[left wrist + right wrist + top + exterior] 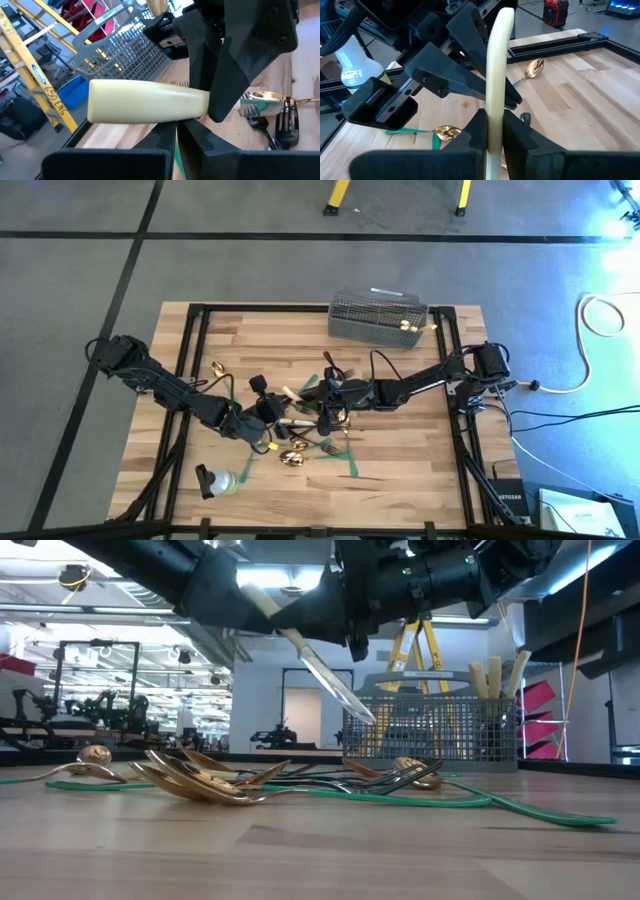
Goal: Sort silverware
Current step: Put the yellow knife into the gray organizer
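Low view shows your knife (310,655) aloft over mid-counter, both pincers meeting at it: right pincer (494,131) clamped on its cream handle, left pincer (176,131) shut close beside it. Stiff, light, likely slippery; hold mid-handle.

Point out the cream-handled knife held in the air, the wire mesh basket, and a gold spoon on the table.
cream-handled knife (145,101): left wrist view, middle of its cream handle.
wire mesh basket (375,317): high view, its mesh side wall.
gold spoon (292,460): high view, on its bowl.
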Available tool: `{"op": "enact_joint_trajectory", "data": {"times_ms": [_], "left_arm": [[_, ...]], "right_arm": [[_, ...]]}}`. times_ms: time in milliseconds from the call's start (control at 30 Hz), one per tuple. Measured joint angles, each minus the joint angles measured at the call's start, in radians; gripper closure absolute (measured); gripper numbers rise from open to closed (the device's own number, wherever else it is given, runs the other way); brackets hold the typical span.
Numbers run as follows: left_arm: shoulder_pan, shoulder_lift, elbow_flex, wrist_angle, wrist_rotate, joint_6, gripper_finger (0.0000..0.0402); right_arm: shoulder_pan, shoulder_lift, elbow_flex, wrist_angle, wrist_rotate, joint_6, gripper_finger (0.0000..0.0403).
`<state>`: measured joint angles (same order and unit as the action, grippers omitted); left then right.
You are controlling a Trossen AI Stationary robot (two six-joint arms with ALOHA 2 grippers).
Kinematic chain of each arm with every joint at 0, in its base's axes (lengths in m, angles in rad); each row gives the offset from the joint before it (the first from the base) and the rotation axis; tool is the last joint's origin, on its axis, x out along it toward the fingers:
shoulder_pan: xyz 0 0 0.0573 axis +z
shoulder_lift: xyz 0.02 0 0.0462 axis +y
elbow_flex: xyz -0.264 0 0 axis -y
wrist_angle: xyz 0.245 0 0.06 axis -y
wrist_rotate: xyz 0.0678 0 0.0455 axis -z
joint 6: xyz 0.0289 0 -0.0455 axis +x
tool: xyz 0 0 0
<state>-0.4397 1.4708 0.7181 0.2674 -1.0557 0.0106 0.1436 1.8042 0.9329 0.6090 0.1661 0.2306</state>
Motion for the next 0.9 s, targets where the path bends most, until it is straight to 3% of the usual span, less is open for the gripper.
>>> {"op": "enact_joint_trajectory", "data": {"times_ms": [900], "left_arm": [[0.002, -0.002, 0.002, 0.003, -0.009, -0.011, 0.0401]], "right_arm": [[-0.026, 0.001, 0.040, -0.009, 0.014, -0.002, 0.0386]]}}
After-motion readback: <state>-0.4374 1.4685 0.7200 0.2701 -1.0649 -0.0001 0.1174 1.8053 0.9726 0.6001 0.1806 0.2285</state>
